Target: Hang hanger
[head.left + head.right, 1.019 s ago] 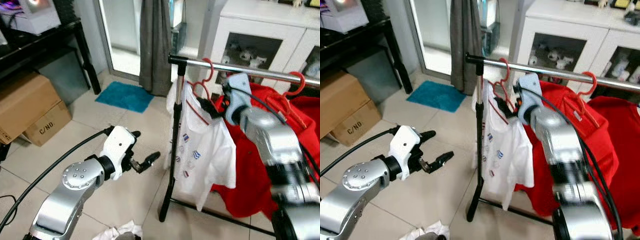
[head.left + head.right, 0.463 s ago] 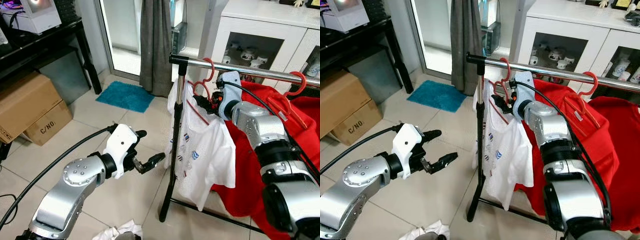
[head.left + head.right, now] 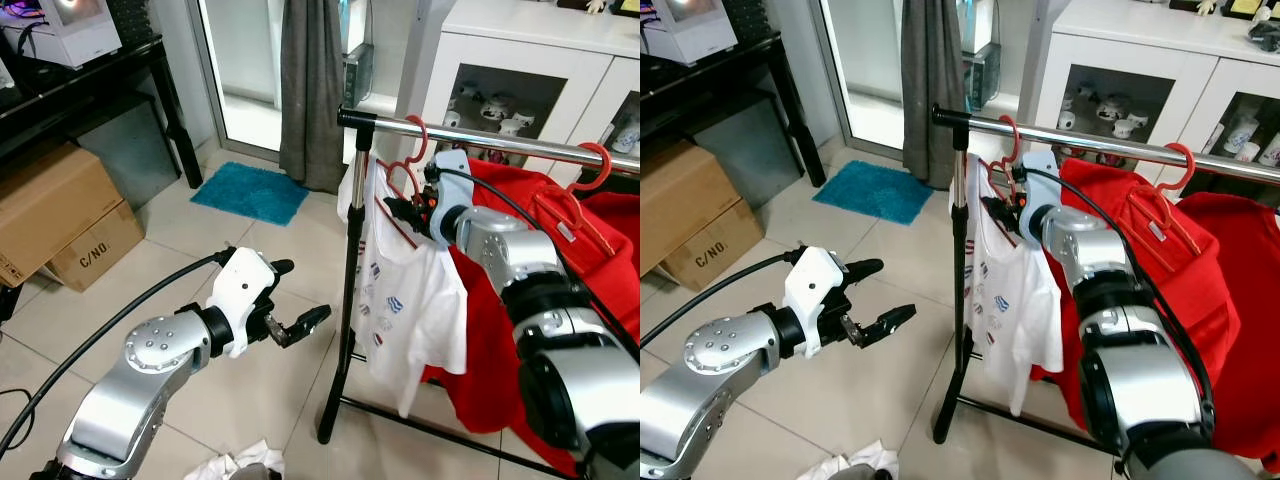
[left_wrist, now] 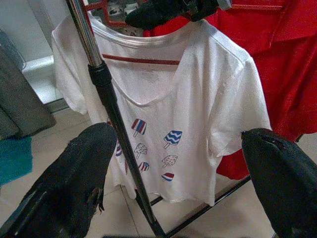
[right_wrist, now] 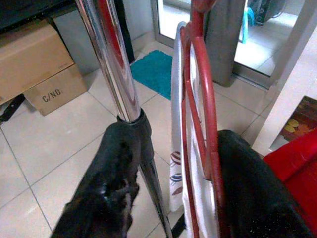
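A red hanger [image 3: 409, 170] carrying a white T-shirt [image 3: 410, 290] with small printed motifs hangs by its hook on the chrome rail [image 3: 500, 146], beside the rack's black post [image 3: 348, 300]. My right gripper [image 3: 400, 208] is at the hanger's neck under the rail. In the right wrist view its fingers [image 5: 116, 163] are open, with the red hanger [image 5: 200, 99] between them and close to one finger. My left gripper [image 3: 298, 293] is open and holds nothing, low and to the left of the post. In its wrist view it faces the T-shirt [image 4: 198, 99].
Red garments [image 3: 520, 330] on another red hanger [image 3: 598, 162] fill the rail to the right. A white cabinet [image 3: 520, 70] stands behind. Cardboard boxes [image 3: 50, 215] and a black table [image 3: 90, 90] are at left, with a blue mat [image 3: 250, 192], a grey curtain [image 3: 312, 90] and a cloth [image 3: 235, 465] on the floor.
My right arm has turned and its gripper has moved a little left along the hanger's neck. The T-shirt has swung slightly. My left gripper has edged toward the post.
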You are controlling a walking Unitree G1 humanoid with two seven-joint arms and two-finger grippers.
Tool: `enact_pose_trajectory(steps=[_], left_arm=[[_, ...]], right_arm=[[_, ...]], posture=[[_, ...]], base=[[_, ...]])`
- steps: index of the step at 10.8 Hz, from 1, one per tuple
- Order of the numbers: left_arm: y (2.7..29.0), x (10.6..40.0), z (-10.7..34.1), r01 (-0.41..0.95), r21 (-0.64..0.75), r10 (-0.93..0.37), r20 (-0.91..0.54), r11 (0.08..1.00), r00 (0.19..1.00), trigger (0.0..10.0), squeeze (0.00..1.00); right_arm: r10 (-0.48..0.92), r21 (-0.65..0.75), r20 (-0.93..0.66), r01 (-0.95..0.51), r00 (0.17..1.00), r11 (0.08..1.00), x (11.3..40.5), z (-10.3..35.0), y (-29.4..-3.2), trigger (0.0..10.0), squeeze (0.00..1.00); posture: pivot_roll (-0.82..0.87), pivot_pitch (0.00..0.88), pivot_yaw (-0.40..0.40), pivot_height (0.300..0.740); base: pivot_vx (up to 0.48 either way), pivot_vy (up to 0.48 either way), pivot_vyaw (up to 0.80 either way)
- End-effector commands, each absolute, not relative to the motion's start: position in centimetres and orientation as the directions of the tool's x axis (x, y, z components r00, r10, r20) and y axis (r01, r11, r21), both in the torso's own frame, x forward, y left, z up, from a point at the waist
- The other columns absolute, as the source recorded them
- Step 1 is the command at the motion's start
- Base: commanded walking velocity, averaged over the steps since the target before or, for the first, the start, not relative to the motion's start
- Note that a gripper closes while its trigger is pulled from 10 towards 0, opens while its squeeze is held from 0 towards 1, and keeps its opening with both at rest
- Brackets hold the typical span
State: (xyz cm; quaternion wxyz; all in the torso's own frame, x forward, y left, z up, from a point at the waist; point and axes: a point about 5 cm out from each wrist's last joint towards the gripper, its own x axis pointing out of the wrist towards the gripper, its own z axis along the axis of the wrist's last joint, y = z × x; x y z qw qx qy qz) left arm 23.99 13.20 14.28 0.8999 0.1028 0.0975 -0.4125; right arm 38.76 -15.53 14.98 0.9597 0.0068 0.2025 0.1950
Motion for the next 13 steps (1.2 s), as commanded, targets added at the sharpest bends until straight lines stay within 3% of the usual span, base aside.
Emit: enact_pose_trajectory(steps=[1, 5, 7, 13], left_arm=[[13.18, 23.79, 14.53, 0.766, 0.114, -0.724, -0.262, 0.633, 0.638, 10.0, 0.1], [13.27, 23.94, 14.53, 0.766, 0.115, -0.724, -0.262, 0.632, 0.638, 10.0, 0.1], [13.31, 24.0, 14.47, 0.765, 0.115, -0.723, -0.263, 0.634, 0.639, 10.0, 0.01], [13.19, 23.89, 14.32, 0.77, 0.11, -0.72, -0.294, 0.628, 0.629, 10.0, 0.0]], right_arm=[[0.379, 0.092, -0.37, -0.372, 0.848, 0.923, 39.05, 15.48, -15.5, 0.0, 0.0], [0.382, 0.1, -0.363, -0.372, 0.85, 0.923, 39.21, 15.51, -15.45, 0.0, 0.0], [0.378, 0.087, -0.36, -0.372, 0.853, 0.924, 39.3, 15.69, -15.53, 0.0, 0.0], [0.375, -0.005, -0.343, -0.401, 0.861, 0.916, 39.41, 16.05, -15.15, 0.0, 0.0]], posture=[[-0.03, 0.0, 0.024, 0.74], [-0.02, 0.0, 0.026, 0.74], [-0.03, 0.0, 0.029, 0.74], [-0.03, 0.0, 0.035, 0.74]], base=[[0.0, 0.0, 0.0], [0.0, 0.0, 0.0], [0.0, 0.0, 0.0], [0.0, 0.0, 0.0]])
